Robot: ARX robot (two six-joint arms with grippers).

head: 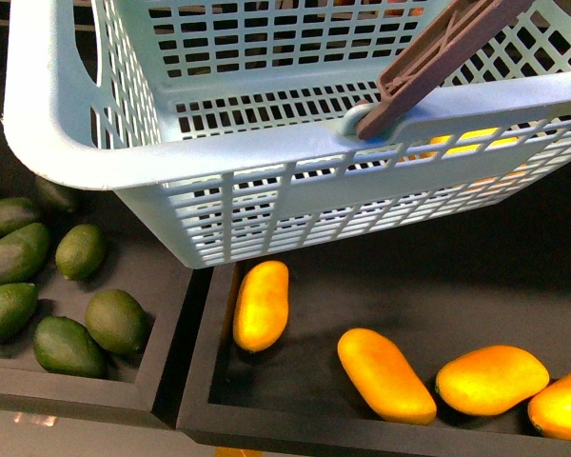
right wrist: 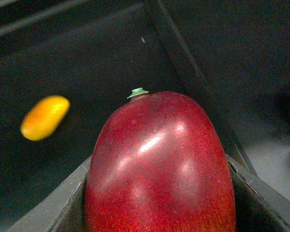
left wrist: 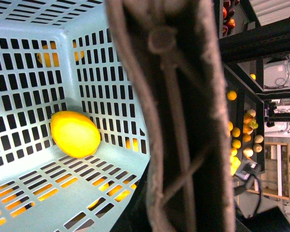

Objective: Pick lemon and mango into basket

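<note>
The lemon (left wrist: 75,134) lies in a corner of the aqua basket (head: 266,152). The right gripper (right wrist: 158,198) has its dark fingers (right wrist: 58,200) pressed against both sides of the red mango (right wrist: 159,154), above a black tray (right wrist: 193,82). The brown handle (left wrist: 183,121) hides the left gripper's jaws, so I can't tell how they stand.

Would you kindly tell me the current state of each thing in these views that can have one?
basket: holds the lemon, brown handle swung up
lemon: lying on the basket floor by a corner
mango: gripped, not in the basket
right hand: shut on the mango
left hand: not in view
orange-yellow fruits: loose in a black tray
green fruits: loose in the neighbouring tray
</note>
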